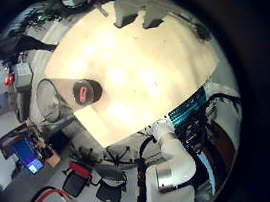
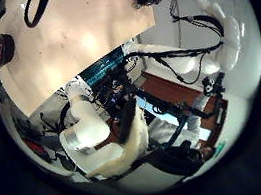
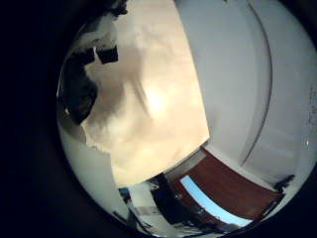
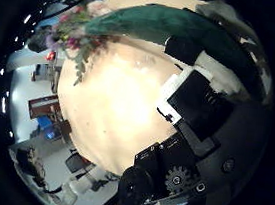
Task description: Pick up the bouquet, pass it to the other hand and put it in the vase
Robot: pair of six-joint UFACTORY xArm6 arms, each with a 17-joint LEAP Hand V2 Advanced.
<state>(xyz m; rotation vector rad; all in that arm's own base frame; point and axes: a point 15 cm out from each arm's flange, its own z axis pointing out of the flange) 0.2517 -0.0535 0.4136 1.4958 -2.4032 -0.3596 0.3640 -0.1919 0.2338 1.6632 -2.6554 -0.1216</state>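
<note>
Closest of all was the bouquet (image 4: 157, 24), its wrapped stem running right across the right hand's (image 4: 194, 94) palm, with the flower heads hanging out past the table's (image 4: 118, 100) edge. As far as I could make out, that hand's fingers were curled about the wrap, though the far side of the hold was hidden, and I could not tell whether the stem had cleared the table top. The left hand was up high and well apart from the right. From its palm I looked down on most of the table and saw the right hand only at a far corner. Two of the left hand's fingers showed at the top of its palm view, held out straight and open. The vase (image 1: 85, 90) stood upright near the table's edge on the left hand's side, mouth up, well apart from the bouquet. My worry from there was the pass itself. The two hands had a long way to close, and the wrap looked smooth and tapered, so a loose hold might let the stem slide or swing round with the heavy flower end dragging down. If the right hand let go before the left had closed on the stem, the bunch would drop onto the table or over its edge. The vase sat near the edge with a wide mouth, but a stem brought in at a slant might catch the rim and tip it.
</note>
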